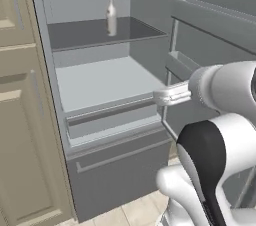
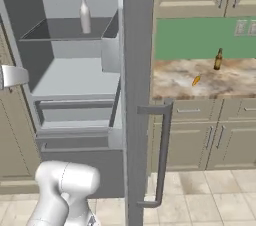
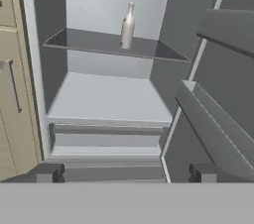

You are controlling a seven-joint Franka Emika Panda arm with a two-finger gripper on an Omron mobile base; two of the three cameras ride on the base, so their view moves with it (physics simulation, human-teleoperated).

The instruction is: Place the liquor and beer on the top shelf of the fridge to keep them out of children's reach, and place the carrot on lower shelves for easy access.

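The fridge point(image 1: 150, 5) stands open. The pale liquor point(image 1: 111, 16) point(image 2: 85, 15) point(image 3: 128, 26) stands upright on the dark top shelf point(image 1: 80, 32) point(image 3: 94, 42), towards its front. Below it lies a bare whitish lower shelf point(image 1: 100, 82) point(image 3: 109, 99). The brown beer point(image 2: 218, 60) stands on the marbled counter point(image 2: 230, 85) to the right of the fridge, and the orange carrot point(image 2: 196, 80) lies in front of it. My gripper point(image 3: 126, 172) point(image 1: 161, 97) hangs open and holds nothing, out in front of the fridge at about lower-shelf height.
The open fridge door point(image 2: 137, 95) with its long handle stands between the fridge interior and the counter. Door bins point(image 3: 218, 134) jut out on the right. A drawer point(image 1: 110, 115) sits under the lower shelf. Beige cabinets point(image 1: 25, 145) flank the fridge on the left.
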